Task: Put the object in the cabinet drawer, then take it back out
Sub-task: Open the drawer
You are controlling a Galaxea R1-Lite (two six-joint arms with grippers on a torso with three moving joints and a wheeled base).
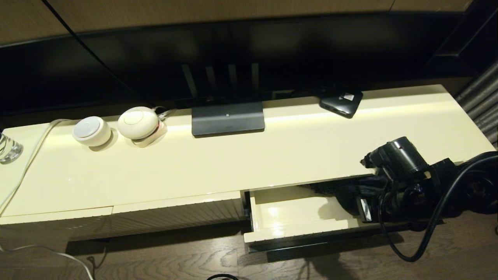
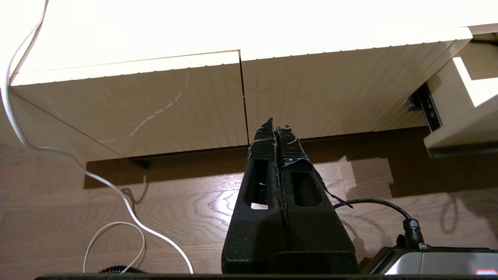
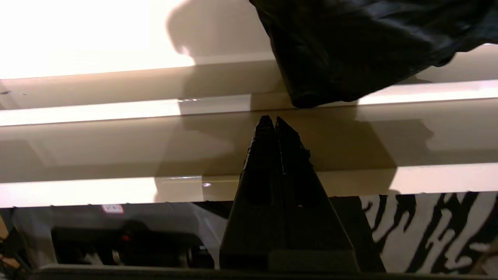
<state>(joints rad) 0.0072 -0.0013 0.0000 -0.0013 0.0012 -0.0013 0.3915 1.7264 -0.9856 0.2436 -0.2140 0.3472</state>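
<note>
The cabinet drawer (image 1: 288, 227) stands pulled out at the right of the cream cabinet, its dark bar handle (image 1: 311, 244) along the front. The black umbrella (image 1: 328, 191) lies in the drawer's back right part, half under the cabinet top. In the right wrist view its baggy fabric (image 3: 350, 46) lies just beyond my right gripper (image 3: 274, 118), which is shut and holds nothing, apart from the fabric. My right arm (image 1: 400, 167) reaches into the drawer from the right. My left gripper (image 2: 276, 122) is shut and empty, high over the floor, facing the closed ribbed panels (image 2: 327, 93).
On the cabinet top stand a dark router, a small black box with a white label (image 1: 341, 103), two white round devices (image 1: 92, 131) (image 1: 138, 122) and a glass (image 1: 7, 147). A white cable (image 2: 78, 167) trails over the wooden floor.
</note>
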